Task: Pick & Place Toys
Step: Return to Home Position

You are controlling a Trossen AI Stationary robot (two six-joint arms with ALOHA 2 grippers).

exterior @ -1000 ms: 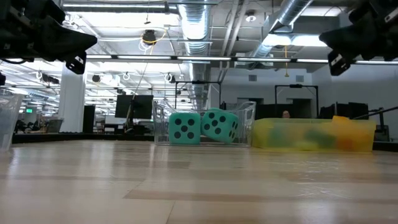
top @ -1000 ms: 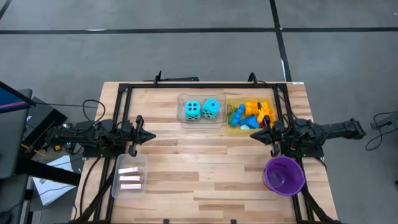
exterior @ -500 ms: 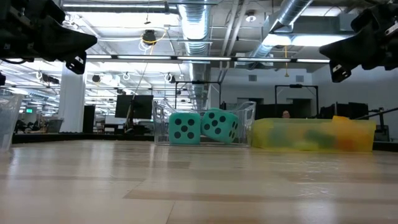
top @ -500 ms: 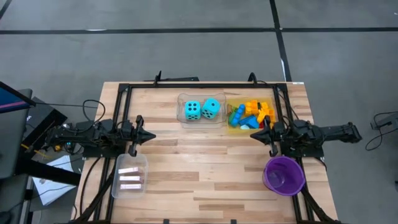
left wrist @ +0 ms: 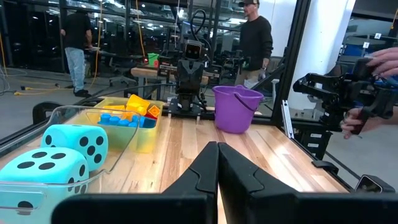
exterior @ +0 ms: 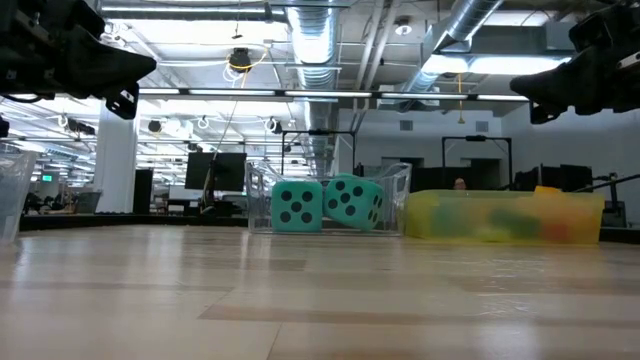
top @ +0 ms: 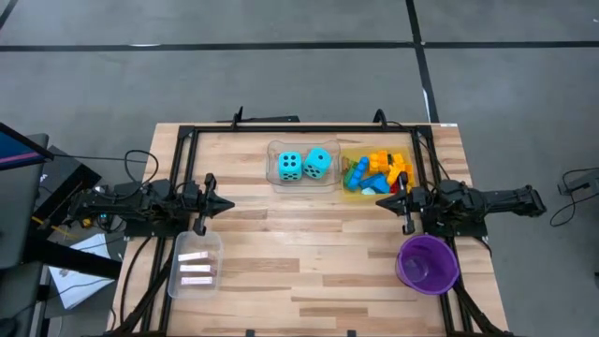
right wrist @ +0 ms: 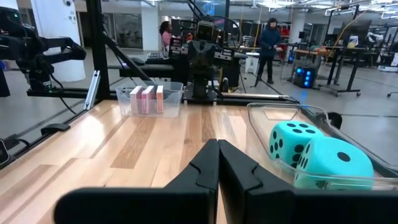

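The dice point(top: 290, 166) sit side by side in a clear tray point(top: 271, 176) at the far middle of the bench point(top: 309, 243). They are turquoise foam cubes with black dots and slightly rounded corners. They look light and squashy, so a grasp would best close across two opposite flat faces, gently enough not to crush them. The yellow tray point(top: 344, 192) touches that tray on its right and holds the bricks point(top: 379, 171), a loose heap of blue, yellow and orange pieces. Being small, hard, smooth plastic, they would likely slip unless pinched squarely across parallel sides, one at a time. The tiles point(top: 196, 265) lie in a second clear tray point(top: 178, 285) at the near left. They are thin, stiff and pink-faced, and the right wrist view shows them standing on edge, so their edges are the place to take hold. A purple bowl point(top: 440, 279), round and glossy, stands at the near right. The left end effector point(top: 230, 205) hovers over the bench just beyond the tile tray, its fingers point(left wrist: 202, 177) pressed together on nothing. The right end effector point(top: 378, 200) hangs between the yellow tray and the bowl, its fingers point(right wrist: 202, 171) likewise together and empty. No toy lies loose on the wood, so the sorting looks finished.
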